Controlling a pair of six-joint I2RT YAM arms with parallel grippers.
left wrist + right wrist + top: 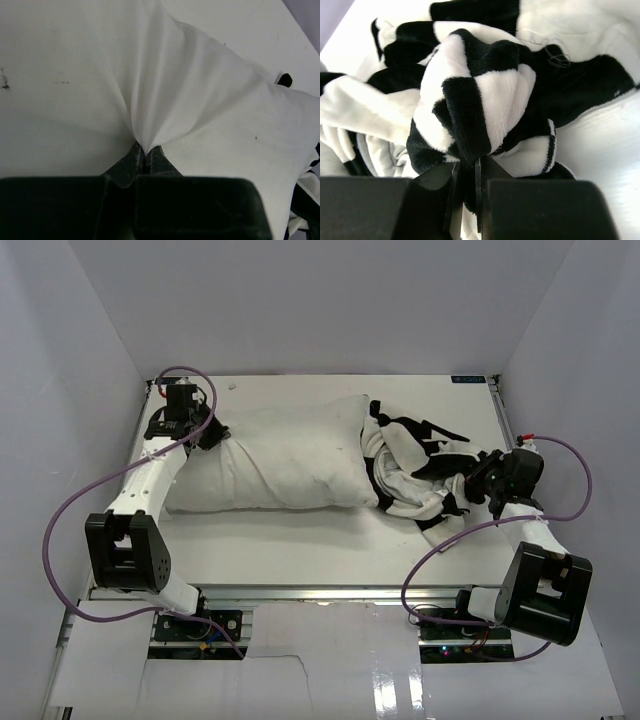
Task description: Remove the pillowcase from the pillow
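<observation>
Top external view — pillow (280, 465) on white table (300, 540), grey walls (320, 300).

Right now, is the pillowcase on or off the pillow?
Nearly off: pillowcase bunched at the pillow's right end, the rest bare. Whether that end is inside, cannot tell.

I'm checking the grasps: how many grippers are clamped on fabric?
2. The left gripper pinches a fold of the white pillow near its left end; the right gripper pinches the checkered pillowcase bunched at the pillow's right end.
</observation>
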